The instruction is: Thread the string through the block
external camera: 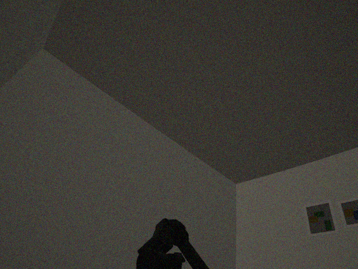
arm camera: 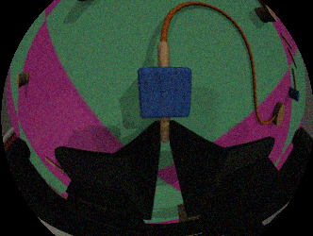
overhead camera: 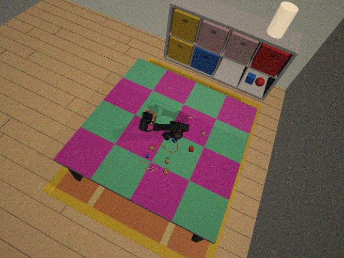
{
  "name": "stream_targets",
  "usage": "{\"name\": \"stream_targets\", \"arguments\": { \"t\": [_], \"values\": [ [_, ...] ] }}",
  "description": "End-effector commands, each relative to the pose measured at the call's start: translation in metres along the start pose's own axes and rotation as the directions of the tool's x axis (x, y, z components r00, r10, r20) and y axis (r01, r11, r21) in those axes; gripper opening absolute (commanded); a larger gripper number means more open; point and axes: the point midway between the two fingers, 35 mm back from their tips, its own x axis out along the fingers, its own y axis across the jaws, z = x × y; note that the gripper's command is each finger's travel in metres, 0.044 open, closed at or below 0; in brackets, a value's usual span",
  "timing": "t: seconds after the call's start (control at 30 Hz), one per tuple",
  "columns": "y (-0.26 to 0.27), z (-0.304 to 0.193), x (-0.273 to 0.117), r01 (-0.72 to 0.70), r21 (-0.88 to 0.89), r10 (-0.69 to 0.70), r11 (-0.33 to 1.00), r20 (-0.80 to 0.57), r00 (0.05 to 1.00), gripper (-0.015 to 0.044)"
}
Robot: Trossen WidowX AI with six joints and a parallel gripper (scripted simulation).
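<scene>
The wooden block [overhead camera: 152, 113] [arm camera: 181, 212] is the blue one right in front of my fingertips; its hole cannot be made out. The orange string [overhead camera: 173, 151] [arm camera: 245, 40] curves from the round button [overhead camera: 152, 147] [arm camera: 280, 114] to the thin stick [arm camera: 163, 54]. The blue block [overhead camera: 174, 140] [arm camera: 165, 92] sits around the stick's middle, with stick showing at both sides. My gripper [overhead camera: 172, 138] [arm camera: 164, 125] is shut on the stick's end opposite the string. Its height above the table is unclear.
Loose sticks [overhead camera: 143, 162] [overhead camera: 148, 168] [overhead camera: 153, 170] lie near a wooden disc [overhead camera: 166, 171], a small cylinder [overhead camera: 167, 161] and a small blue piece [overhead camera: 147, 156]. A red cube [overhead camera: 191, 149], a wooden piece [overhead camera: 202, 133] and another stick [overhead camera: 189, 117] lie to the right.
</scene>
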Motion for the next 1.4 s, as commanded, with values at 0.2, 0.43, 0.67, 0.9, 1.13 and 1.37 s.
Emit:
{"name": "stream_targets", "arguments": {
  "t": [0.2,0.43,0.67,0.9,1.13,1.37],
  "values": [
    [0.000,-0.001,-0.001,0.000,0.005,0.000,1.000,0.006,1.000,0.0000],
    [0.000,-0.002,-0.001,0.001,0.005,-0.001,1.000,0.006,1.000,0.0000],
    [0.000,-0.007,-0.001,0.001,0.003,-0.001,1.000,0.003,1.000,0.0000],
    [0.001,-0.016,-0.002,0.003,0.005,-0.003,1.000,0.005,1.000,0.0000],
    [0.002,-0.024,-0.001,0.006,0.005,-0.006,1.000,0.005,1.000,0.0000],
    [0.002,-0.032,-0.001,0.011,0.005,-0.011,1.000,0.004,1.000,0.0000]
  ]
}}
